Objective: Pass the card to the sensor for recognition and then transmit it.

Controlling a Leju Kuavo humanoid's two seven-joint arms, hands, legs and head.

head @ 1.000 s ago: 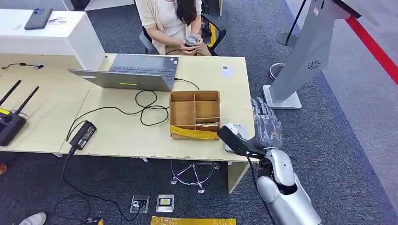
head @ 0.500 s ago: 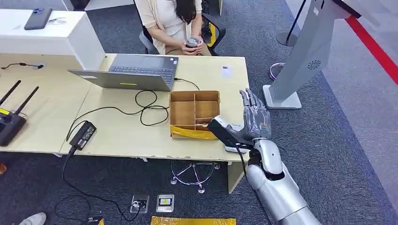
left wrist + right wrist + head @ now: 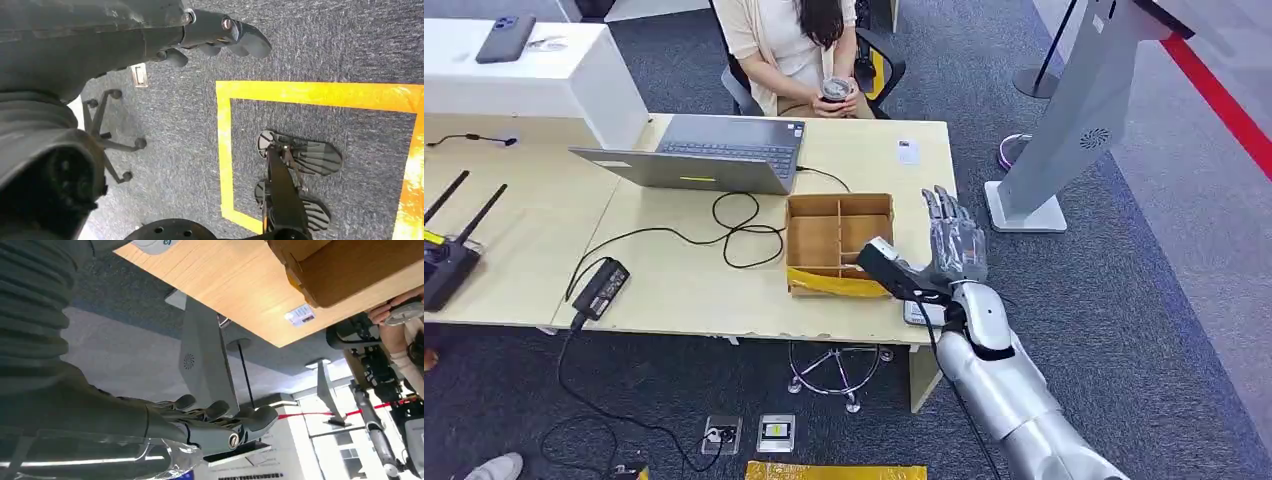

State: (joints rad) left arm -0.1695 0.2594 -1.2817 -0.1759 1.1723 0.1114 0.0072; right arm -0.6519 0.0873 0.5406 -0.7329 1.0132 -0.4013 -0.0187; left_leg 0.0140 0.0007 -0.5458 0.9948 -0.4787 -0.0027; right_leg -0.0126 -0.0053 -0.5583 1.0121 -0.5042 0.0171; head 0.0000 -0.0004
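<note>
My right hand [image 3: 951, 245] hovers over the table's right end, just right of the cardboard divider box [image 3: 839, 240], with fingers stretched out and apart and nothing in them. The right wrist view shows those fingers [image 3: 220, 426] empty too. A flat white sensor pad [image 3: 919, 314] lies at the table's near right corner, partly hidden under my forearm. A small white card [image 3: 907, 151] lies flat at the table's far right, also seen as the labelled card [image 3: 301, 315]. My left hand [image 3: 220, 32] hangs over the carpet, holding nothing.
An open laptop [image 3: 704, 152] and looping black cables [image 3: 734, 225] lie left of the box, with a power adapter [image 3: 602, 287] and a router [image 3: 444, 265] further left. A person [image 3: 789, 40] sits behind the table. A grey kiosk stand [image 3: 1074, 120] rises on the right.
My right hand has moved left, from beyond the table's right edge to over the tabletop beside the box. Its fingers stay stretched out.
</note>
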